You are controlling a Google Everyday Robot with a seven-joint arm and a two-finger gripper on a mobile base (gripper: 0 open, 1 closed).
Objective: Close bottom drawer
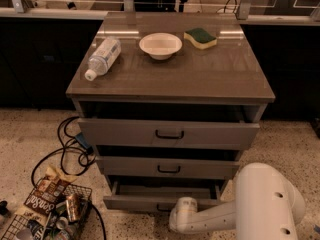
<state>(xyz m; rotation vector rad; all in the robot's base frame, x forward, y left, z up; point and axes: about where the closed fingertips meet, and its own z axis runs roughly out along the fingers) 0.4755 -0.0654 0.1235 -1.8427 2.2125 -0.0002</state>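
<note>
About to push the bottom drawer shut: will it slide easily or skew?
Likely slides easily: the bottom drawer looks shallow, and the visible part of its tray seems empty, so probably light. The gripper sits at its front, slightly right of centre, so it may skew. The flat front looks rigid.

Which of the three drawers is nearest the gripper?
The bottom drawer, lowest, tray showing; the gripper is at its front. The other two sit higher.

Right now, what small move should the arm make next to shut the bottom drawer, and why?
Probably a short push straight toward the cabinet. The bottom drawer stands pulled out with its tray showing, and the gripper, at the end of the white arm, sits low at the drawer's front.
</note>
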